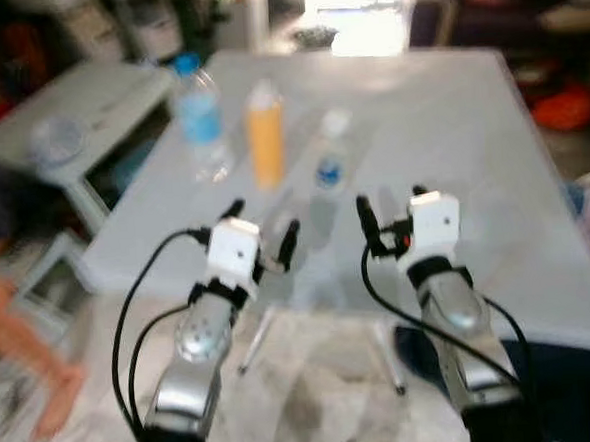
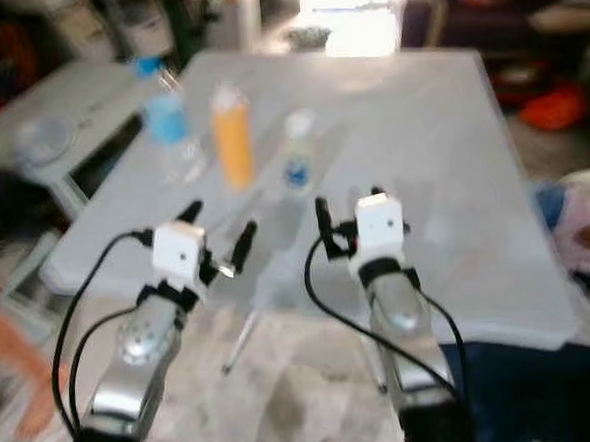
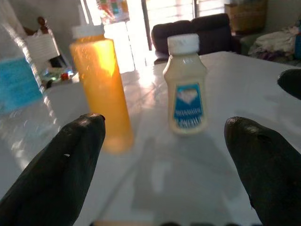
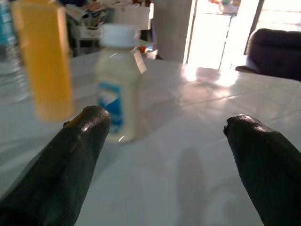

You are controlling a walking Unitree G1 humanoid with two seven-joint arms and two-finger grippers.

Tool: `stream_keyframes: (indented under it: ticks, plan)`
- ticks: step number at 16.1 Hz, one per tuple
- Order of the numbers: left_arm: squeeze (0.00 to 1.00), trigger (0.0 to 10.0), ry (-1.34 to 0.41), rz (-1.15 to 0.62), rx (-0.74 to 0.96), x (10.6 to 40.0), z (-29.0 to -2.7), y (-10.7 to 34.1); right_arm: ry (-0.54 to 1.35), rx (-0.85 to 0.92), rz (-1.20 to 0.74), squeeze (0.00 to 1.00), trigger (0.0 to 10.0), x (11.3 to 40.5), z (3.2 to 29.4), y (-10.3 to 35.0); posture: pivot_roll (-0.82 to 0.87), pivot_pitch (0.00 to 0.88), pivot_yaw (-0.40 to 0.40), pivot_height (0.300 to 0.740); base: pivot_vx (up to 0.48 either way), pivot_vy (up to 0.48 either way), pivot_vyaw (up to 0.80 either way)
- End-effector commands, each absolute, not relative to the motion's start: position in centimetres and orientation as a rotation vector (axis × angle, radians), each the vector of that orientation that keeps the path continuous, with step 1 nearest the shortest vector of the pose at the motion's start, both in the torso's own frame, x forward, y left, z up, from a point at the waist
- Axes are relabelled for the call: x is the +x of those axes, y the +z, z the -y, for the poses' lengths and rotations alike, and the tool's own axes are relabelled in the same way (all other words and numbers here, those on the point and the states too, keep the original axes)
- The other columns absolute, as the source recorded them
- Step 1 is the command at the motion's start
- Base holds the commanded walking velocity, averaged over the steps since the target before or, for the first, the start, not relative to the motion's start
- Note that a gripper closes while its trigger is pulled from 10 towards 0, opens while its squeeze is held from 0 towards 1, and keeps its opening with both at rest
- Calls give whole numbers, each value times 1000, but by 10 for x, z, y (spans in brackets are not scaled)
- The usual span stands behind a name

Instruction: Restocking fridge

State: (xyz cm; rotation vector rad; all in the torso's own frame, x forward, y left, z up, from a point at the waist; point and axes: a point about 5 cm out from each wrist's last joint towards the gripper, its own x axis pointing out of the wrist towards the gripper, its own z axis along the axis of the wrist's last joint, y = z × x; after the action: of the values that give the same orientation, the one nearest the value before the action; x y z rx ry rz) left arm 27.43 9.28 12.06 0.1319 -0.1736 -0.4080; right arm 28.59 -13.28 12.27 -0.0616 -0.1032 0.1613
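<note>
Three bottles stand in a row on the white folding table [image 1: 450, 141]: a clear water bottle with a blue label and cap [image 1: 200, 112], an orange juice bottle [image 1: 266, 135] and a small cream bottle with a blue label and white cap [image 1: 329, 157]. My left gripper [image 1: 263, 228] hovers open near the table's front edge, short of the orange bottle [image 3: 100, 84]. My right gripper [image 1: 391, 211] is open beside it, with the cream bottle [image 4: 117, 80] ahead and to its left. Neither holds anything.
A low white side table [image 1: 78, 119] with a clear bowl [image 1: 56, 138] stands to the left. A person's bare leg shows at the lower left. A dark sofa [image 3: 193, 30] sits beyond the table. The table's right half is bare.
</note>
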Motion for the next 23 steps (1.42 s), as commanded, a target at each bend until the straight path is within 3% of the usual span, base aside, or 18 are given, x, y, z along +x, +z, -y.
stream_keyframes:
  ticks: [1, 9, 11, 23]
  plan:
    - [0, 10000, -377, 181, 148, 275, -104, 123, 197, -57, 141, 0, 10000, 287, 121, 131, -2, 62, 8, 740, 322, 0, 0]
    - [0, 10000, -241, 187, 191, 276, -125, 126, 304, -57, 173, 0, 10000, 286, 112, 137, 20, 89, 14, 740, 35, 0, 149]
    - [0, 10000, -244, 192, 224, 269, -128, 126, 295, -62, 184, 0, 10000, 295, 118, 140, 43, 106, 14, 740, 0, 0, 737]
    - [0, 10000, -232, 170, 234, 266, -136, 129, 211, -104, 253, 0, 10000, 307, 126, 154, 68, 122, 31, 740, 0, 0, 0]
